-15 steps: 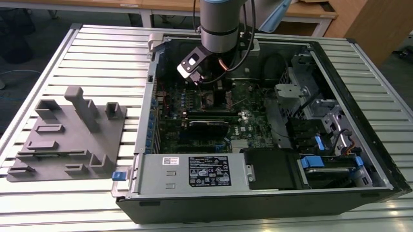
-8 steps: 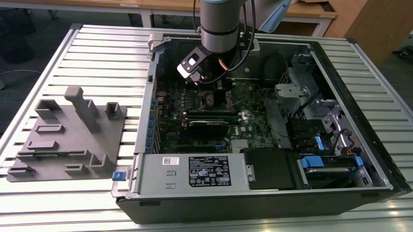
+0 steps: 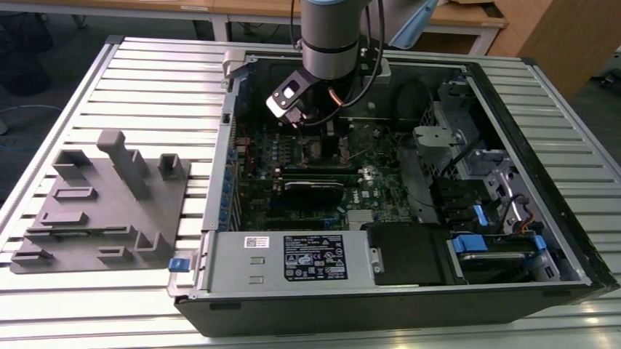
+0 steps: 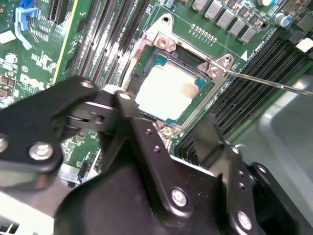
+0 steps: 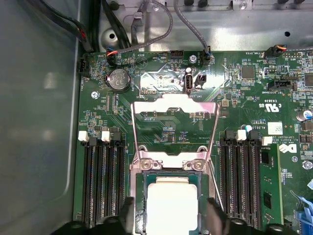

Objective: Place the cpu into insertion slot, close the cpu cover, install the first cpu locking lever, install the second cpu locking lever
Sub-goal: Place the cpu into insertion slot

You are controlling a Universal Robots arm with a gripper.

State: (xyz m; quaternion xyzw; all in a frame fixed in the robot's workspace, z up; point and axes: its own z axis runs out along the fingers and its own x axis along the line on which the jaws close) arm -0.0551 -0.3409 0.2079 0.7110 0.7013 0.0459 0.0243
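You are holding the end effector [image 4: 166, 110] low over the insertion slot [image 4: 166, 58], inside the open computer case [image 3: 572, 182] that is sitting on the slatted surface [image 3: 145, 73]. The cpu [image 5: 171, 203] is lying flat and square in that slot, toward the far part of the motherboard [image 5: 244, 122] in the exterior view. Your fingers [image 4: 144, 134] are standing wide, one on each side of the chip with a gap showing between finger and chip edge, so you are gripping nothing. By my reading you are working at the tail of the first step, the placing. The cpu cover [image 5: 173, 104] is lying swung open away from the slot, green board showing through its cut-out, and a locking lever [image 4: 266, 82] is standing free as a thin wire just beside the slot, not latched. Any move from here is calling, I judge, for a clean path. The fingers are sitting near the chip's edges and the lever wire is running near them, so a sideways drift is risking a nudged cpu or a snag.
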